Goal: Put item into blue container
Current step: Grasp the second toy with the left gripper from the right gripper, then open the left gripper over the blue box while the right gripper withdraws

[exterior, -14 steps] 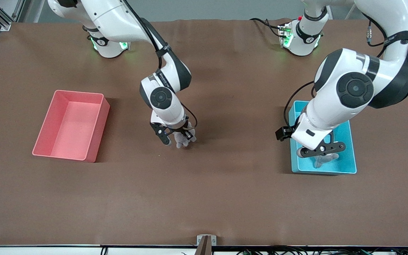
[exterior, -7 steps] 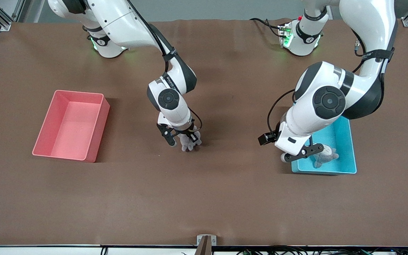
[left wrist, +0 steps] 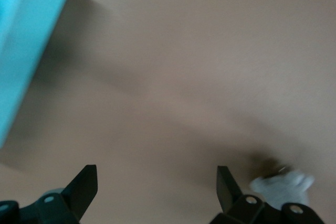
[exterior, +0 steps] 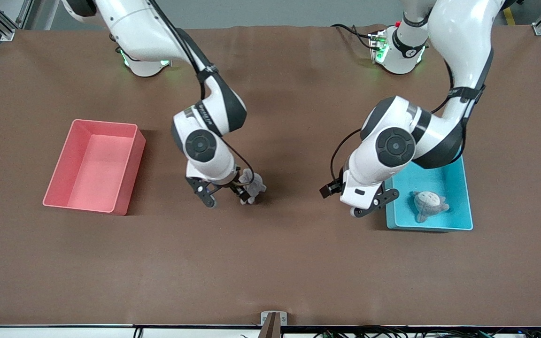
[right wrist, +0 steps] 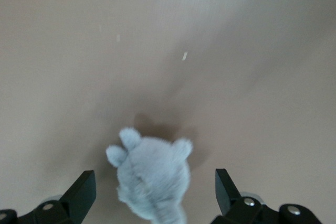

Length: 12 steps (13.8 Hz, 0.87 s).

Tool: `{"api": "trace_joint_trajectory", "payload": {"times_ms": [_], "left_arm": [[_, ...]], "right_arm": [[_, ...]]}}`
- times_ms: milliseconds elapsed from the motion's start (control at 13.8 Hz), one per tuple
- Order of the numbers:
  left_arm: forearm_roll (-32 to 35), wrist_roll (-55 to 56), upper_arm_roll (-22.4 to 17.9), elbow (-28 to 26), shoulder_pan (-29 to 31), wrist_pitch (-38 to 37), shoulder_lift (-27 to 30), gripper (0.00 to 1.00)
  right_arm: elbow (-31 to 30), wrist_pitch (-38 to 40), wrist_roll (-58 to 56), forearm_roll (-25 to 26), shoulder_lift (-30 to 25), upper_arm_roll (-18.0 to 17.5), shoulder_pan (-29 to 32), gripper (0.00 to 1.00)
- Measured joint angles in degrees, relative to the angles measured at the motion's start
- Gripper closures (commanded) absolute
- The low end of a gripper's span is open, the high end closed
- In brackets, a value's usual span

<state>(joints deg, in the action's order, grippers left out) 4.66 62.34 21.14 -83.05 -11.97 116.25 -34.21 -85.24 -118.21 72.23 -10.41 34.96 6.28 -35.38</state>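
Note:
A small pale grey plush toy [exterior: 252, 184] lies on the brown table near its middle. My right gripper [exterior: 226, 199] is well above it and open. In the right wrist view the plush [right wrist: 152, 174] sits between the spread fingers, and neither finger touches it. The blue container [exterior: 428, 227] stands toward the left arm's end, with a rounder grey plush [exterior: 429, 203] lying in it. My left gripper [exterior: 374, 204] hangs open and empty just outside the container's wall on the side toward the table's middle. The left wrist view shows that wall [left wrist: 21, 51] and bare table between the fingers [left wrist: 86, 184].
A pink bin [exterior: 132, 178] of similar size stands empty toward the right arm's end. The brown table cover [exterior: 270, 263] is bare nearer the camera. A small bracket [exterior: 273, 319] sits at the table's near edge.
My left gripper has left the blue container and moved toward the table's middle, uncovering the rounder grey plush inside. My right gripper has shifted slightly toward the pink bin, above the small plush.

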Motion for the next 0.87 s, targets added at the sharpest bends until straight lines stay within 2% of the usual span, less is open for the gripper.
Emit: {"api": "trace_joint_trajectory", "payload": {"times_ms": [217,435,580,797,870], "left_arm": [[0.0,13.9,0.1,0.0,-4.9,11.9,-5.0,0.0],[0.0,26.2,-0.2,0.1,-10.7,21.1,-8.6,0.02],[0.0,32.7,-1.7,1.1,-15.1,23.7,-10.7,0.02],[0.0,43.8,-8.0,3.5,-23.0,23.9,-13.4,0.02],[0.0,46.7,-8.9,4.2,-24.3,24.0,-14.4,0.02]], "right_arm": [[-0.1,9.0,-15.4,0.2,-5.0,0.2,7.4,0.0],[-3.1,12.2,-33.0,0.5,-9.8,0.4,15.7,0.0],[-5.8,13.8,-43.5,0.9,-12.5,0.4,21.0,0.0],[-8.2,15.8,-54.3,2.7,-14.9,0.4,27.0,0.0],[-9.1,15.8,-57.0,3.5,-15.5,0.3,28.4,0.0]]}}
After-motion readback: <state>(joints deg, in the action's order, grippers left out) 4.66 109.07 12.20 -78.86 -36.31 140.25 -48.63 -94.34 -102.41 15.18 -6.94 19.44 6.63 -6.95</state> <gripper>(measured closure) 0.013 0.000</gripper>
